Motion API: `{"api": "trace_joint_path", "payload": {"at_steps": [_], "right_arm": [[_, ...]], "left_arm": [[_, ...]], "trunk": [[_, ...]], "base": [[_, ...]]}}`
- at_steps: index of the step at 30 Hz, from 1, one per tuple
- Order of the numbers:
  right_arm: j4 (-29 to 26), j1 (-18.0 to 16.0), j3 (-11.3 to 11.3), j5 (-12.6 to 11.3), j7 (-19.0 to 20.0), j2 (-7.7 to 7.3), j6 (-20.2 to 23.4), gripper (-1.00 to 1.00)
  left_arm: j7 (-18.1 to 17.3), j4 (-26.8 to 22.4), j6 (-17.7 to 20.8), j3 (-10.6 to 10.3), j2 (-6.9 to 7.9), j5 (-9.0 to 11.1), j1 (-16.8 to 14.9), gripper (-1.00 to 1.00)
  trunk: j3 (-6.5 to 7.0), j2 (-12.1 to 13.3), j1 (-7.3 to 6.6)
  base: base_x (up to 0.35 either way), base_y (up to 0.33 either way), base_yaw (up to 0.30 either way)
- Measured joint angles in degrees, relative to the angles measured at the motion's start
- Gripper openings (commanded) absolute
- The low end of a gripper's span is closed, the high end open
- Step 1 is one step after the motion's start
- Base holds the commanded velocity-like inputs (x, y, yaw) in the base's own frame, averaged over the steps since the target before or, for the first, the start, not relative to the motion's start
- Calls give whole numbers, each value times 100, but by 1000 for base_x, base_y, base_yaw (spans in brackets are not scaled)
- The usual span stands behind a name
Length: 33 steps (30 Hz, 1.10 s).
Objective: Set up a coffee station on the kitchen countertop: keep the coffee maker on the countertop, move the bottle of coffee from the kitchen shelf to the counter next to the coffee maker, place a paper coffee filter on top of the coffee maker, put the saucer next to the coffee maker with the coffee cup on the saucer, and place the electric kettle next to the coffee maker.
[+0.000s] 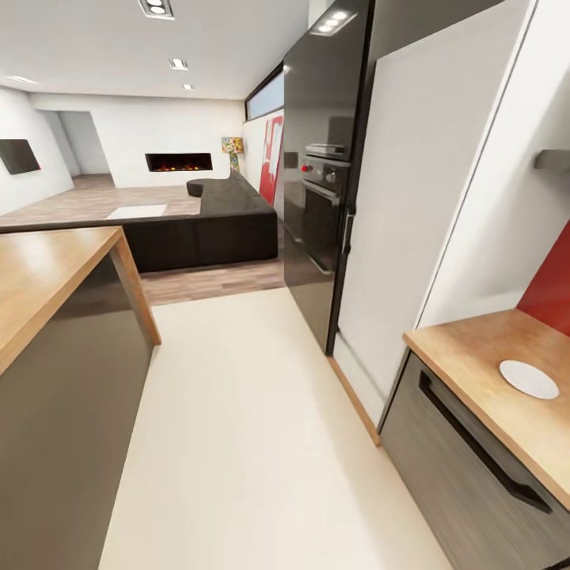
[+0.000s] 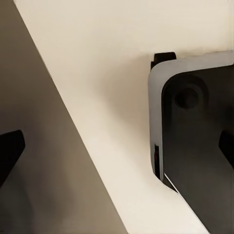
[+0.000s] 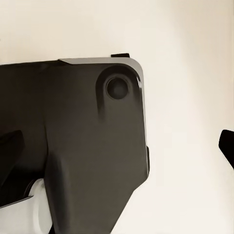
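1. Cream floor [image 1: 261, 443] lies nearest us and runs up the aisle; both wrist views look down on it past our own dark base [image 3: 73, 146], which we take to mean the arms hang tucked at our sides for travel rather than reaching for anything.
2. We see the left gripper [image 2: 117, 151] as dark fingertips at the two edges of its view, standing wide apart with nothing between them; the right gripper [image 3: 117, 146] stands likewise, spread and empty.
3. To our right, a wood-topped counter [image 1: 475, 356] over a grey drawer front with a black handle [image 1: 483, 451] carries the white saucer [image 1: 529, 378]; it lies flat, back from the counter's front edge, with no cup on it; we judge it waits there as the only task thing within sight.
4. To our left a second wooden worktop [image 1: 47, 269] stands on a grey island.
5. Beyond the counter rise a white tall panel [image 1: 419, 198] and a glossy black unit with a built-in oven [image 1: 321, 210].
6. Farther off, wood flooring begins; a dark sofa [image 1: 214, 222] faces a white wall with a lit fireplace [image 1: 178, 161].
7. We judge ourselves in transit, with the rest of the station yet to be assembled.
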Motion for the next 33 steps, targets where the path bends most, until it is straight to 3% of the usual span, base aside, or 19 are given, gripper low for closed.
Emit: {"api": "trace_joint_path", "payload": {"at_steps": [33], "right_arm": [[-1, 1, 4, -16, 25, 22, 0, 100]], "left_arm": [[0, 2, -8, -5, 0, -18, 5, 100]], "trunk": [[7, 0, 0]], "base": [[339, 0, -18]]}}
